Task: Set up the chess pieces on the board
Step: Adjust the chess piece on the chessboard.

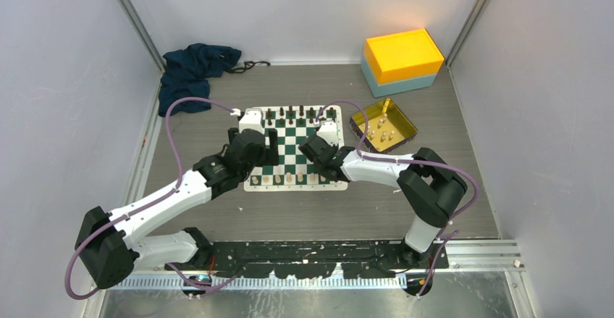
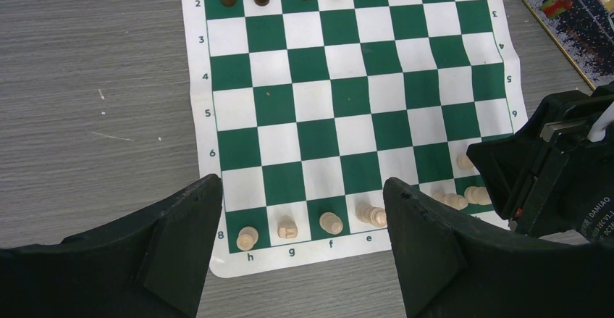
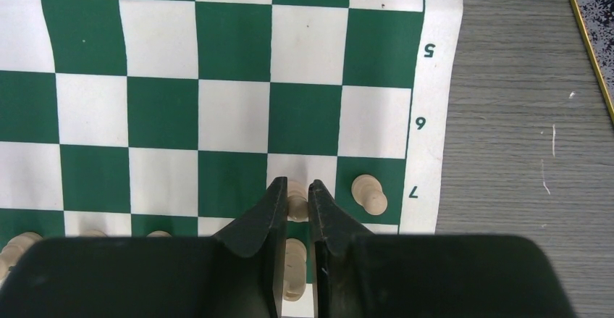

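The board (image 1: 290, 148) lies mid-table, with black figures along its far rows. Cream chess pieces (image 2: 331, 222) stand along the near row. My right gripper (image 3: 295, 189) is down at the board's near right corner, shut on a cream pawn (image 3: 297, 203) standing on a white square of row 7. A second cream pawn (image 3: 369, 193) stands on the green square just to its right. Another cream piece (image 3: 292, 260) shows between the fingers lower down. My left gripper (image 2: 300, 187) hangs open over the near left part of the board, holding nothing.
A gold tray (image 1: 382, 126) with several cream pieces sits right of the board. A yellow box on a grey-blue base (image 1: 402, 59) stands at the back right. A dark blue cloth (image 1: 192, 68) lies at the back left. In the left wrist view, the right arm's black wrist (image 2: 557, 166) is close.
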